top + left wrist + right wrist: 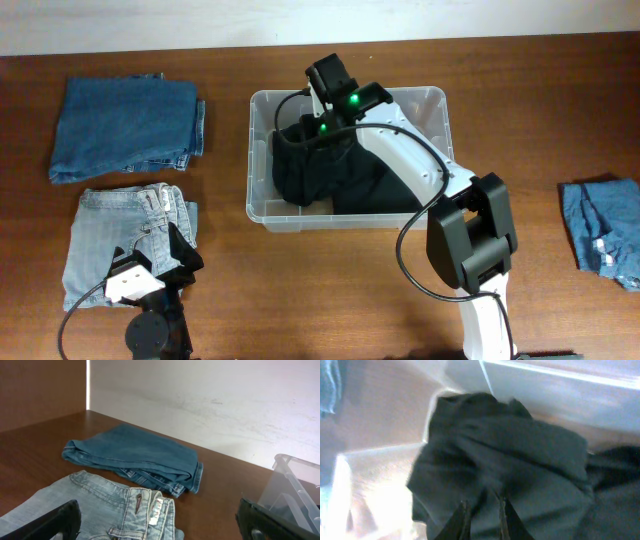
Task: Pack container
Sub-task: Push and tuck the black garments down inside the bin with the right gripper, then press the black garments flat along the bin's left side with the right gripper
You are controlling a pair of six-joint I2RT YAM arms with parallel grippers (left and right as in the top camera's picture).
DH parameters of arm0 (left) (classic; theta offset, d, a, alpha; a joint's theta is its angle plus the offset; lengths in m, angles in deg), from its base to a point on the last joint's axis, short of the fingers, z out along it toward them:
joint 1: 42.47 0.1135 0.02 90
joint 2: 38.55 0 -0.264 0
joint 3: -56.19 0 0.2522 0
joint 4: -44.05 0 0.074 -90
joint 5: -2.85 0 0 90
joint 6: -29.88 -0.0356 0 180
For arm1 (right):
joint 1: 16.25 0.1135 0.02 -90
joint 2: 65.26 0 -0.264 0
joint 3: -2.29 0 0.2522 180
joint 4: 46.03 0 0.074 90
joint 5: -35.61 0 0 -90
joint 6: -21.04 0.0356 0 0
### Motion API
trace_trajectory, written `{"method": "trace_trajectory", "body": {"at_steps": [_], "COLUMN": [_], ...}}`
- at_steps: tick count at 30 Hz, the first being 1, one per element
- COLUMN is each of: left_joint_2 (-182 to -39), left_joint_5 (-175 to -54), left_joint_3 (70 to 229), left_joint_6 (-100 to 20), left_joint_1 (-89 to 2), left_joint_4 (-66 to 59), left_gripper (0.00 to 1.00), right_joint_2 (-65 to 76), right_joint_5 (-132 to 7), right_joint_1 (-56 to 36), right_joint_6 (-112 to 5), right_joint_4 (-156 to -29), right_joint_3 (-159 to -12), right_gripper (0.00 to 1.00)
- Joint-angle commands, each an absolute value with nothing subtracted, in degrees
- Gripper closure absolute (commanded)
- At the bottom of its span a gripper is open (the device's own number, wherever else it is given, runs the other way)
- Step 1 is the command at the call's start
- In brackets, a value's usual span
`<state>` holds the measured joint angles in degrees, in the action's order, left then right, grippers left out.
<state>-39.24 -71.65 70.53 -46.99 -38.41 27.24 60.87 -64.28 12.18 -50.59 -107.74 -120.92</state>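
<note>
Lying around the right tool (481, 506), the container (251, 160) holds black cloth (505, 455).

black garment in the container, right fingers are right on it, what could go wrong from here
1. The right fingers stand nearly together against the black garment; whether they pinch cloth is unclear. If they do, lifting away could drag it out of the container.
2. The garment lies bunched, not flat, so the light jeans and dark jeans on the table may pile above the rim once added.
</note>
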Motion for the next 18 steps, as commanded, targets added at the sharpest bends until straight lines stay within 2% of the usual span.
{"method": "trace_trajectory", "body": {"at_steps": [1,9,18], "left_joint_2": [-38.9,-38.9,-38.9], "left_joint_5": [-71.0,-71.0,-71.0], "left_joint_3": [70.5,70.5,70.5], "left_joint_6": [-46.9,-46.9,-46.9], "left_joint_1": [-38.1,-38.1,-38.1], "left_joint_4": [27.0,27.0,27.0], "left_gripper": [0.01,0.01,0.01], "right_joint_2": [63.5,68.2,63.6], "right_joint_5": [-63.1,-62.7,-62.5], "right_joint_1": [14.5,16.9,15.1], "right_joint_6": [-49.9,-49.4,-50.6], "right_joint_4": [-105.2,-102.8,-106.8], "right_joint_3": [-121.6,-121.6,-125.8], "right_gripper": [0.86,0.87,0.89]}}
